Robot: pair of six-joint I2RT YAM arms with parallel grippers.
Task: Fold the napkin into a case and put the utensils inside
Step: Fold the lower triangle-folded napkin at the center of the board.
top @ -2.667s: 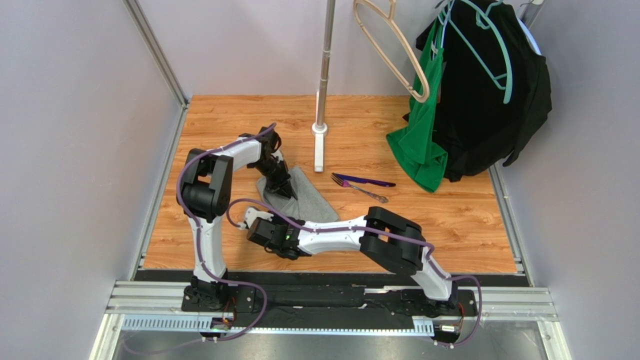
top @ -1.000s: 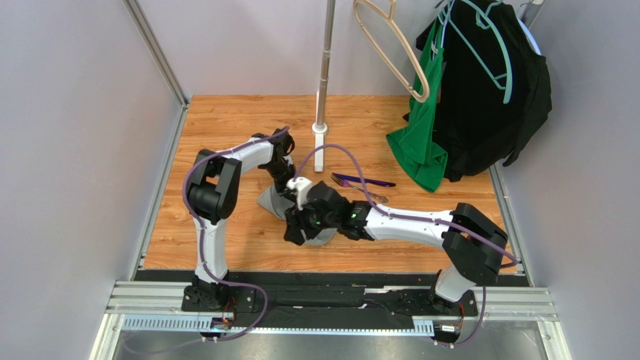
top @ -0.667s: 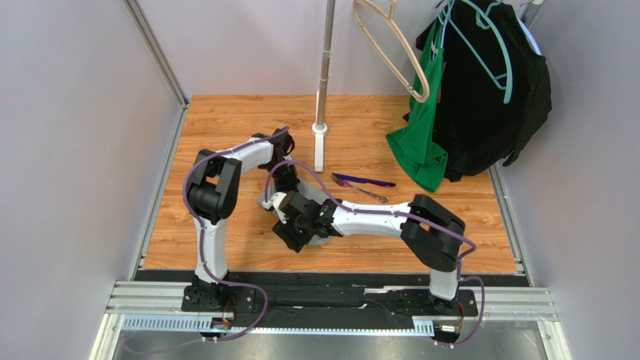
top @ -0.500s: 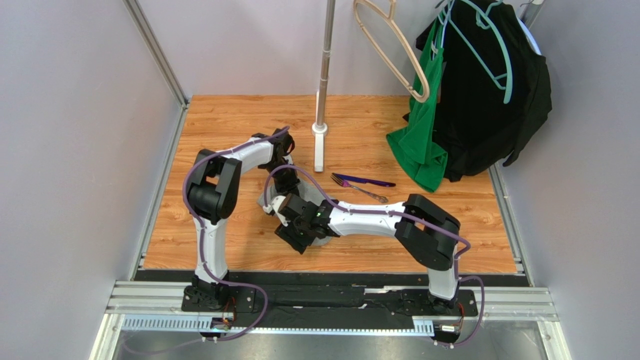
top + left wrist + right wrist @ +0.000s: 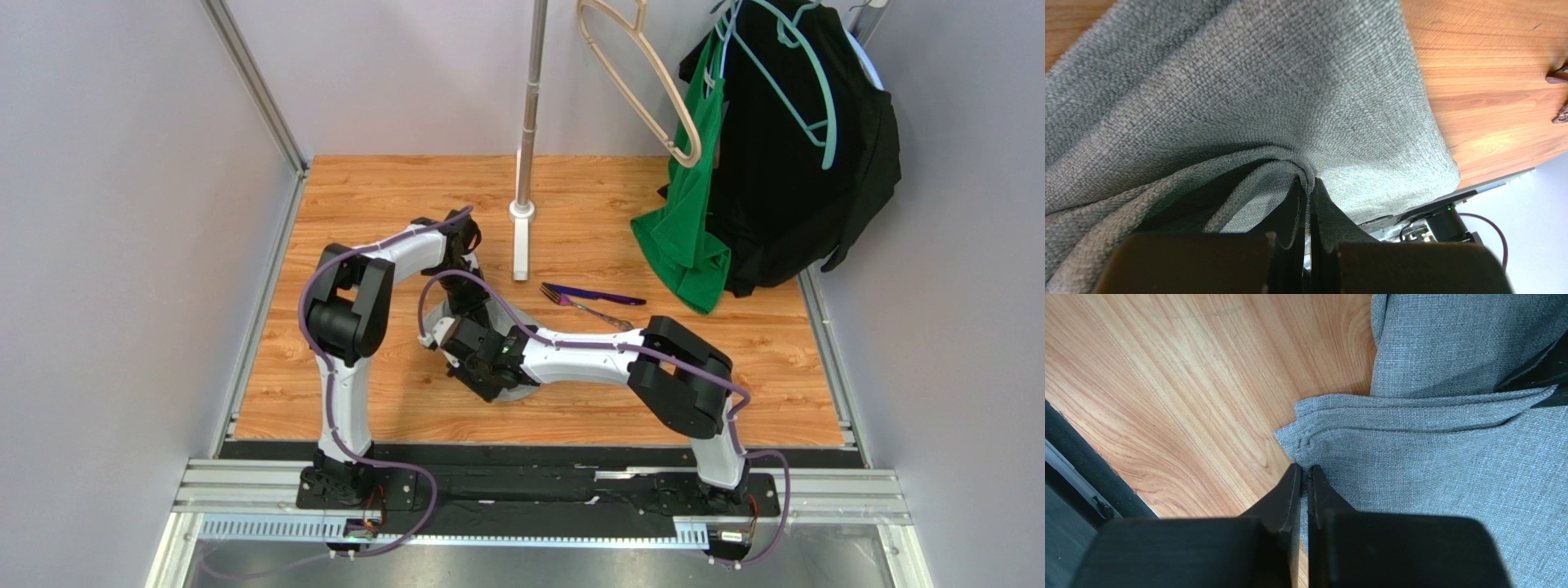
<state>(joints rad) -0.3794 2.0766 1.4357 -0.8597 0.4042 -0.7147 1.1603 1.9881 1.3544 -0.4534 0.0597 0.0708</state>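
The grey napkin (image 5: 1278, 92) lies folded on the wooden table (image 5: 368, 392); in the top view the arms hide most of it, and a grey patch of the napkin (image 5: 525, 387) shows beside the right wrist. My left gripper (image 5: 1306, 184) is shut on a raised fold of the cloth, seen from above as the left gripper (image 5: 466, 300). My right gripper (image 5: 1304, 473) is shut on the edge of the layered napkin (image 5: 1444, 459) at its corner, low over the table as the right gripper (image 5: 464, 368). The utensils lie apart to the right: a dark purple piece (image 5: 595, 295) and a fork (image 5: 597, 314).
A metal pole (image 5: 530, 110) stands on a white foot (image 5: 521, 251) just behind the napkin. A green garment (image 5: 687, 233) and a black garment (image 5: 797, 147) hang on hangers at the back right. Grey walls close both sides. A black rail (image 5: 1082, 471) borders the table's near edge.
My right arm has moved its gripper a little toward the table's near edge, and its jaws have closed on the cloth's edge. The left gripper has kept its hold in place.
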